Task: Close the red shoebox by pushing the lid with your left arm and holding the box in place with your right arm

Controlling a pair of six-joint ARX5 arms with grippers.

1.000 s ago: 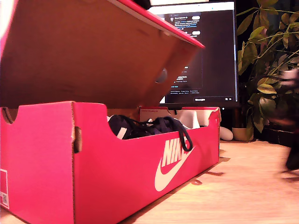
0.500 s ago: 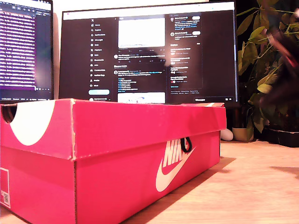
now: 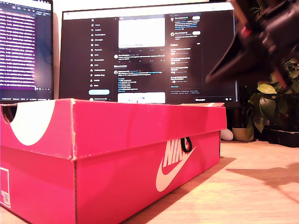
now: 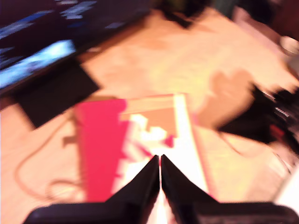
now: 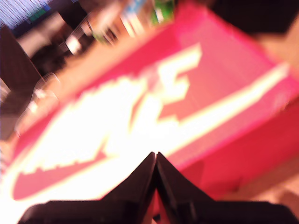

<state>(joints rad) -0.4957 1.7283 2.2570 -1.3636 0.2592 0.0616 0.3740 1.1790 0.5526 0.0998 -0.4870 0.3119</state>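
Note:
The red shoebox (image 3: 117, 158) stands on the wooden table with its lid (image 3: 140, 121) down flat; a black lace (image 3: 187, 144) pokes out under the lid's edge. A blurred black arm (image 3: 252, 46) hangs in the air at the exterior view's upper right, apart from the box. My first gripper (image 4: 160, 158) is shut with nothing in it, high above the red box (image 4: 100, 144). My second gripper (image 5: 155, 155) is shut too, close over the lid (image 5: 224, 56) with its white logo. Both wrist views are blurred.
Two lit monitors (image 3: 149, 56) (image 3: 25, 51) stand behind the box. A leafy plant (image 3: 275, 98) fills the exterior view's right edge. Bare wooden table (image 3: 247, 186) lies to the exterior view's right of the box. A cable (image 4: 32, 172) loops on the table in the first wrist view.
The lid swung down from wide open to shut on the box. The blurred arm at the exterior view's right rose and moved inward, in front of the monitor.

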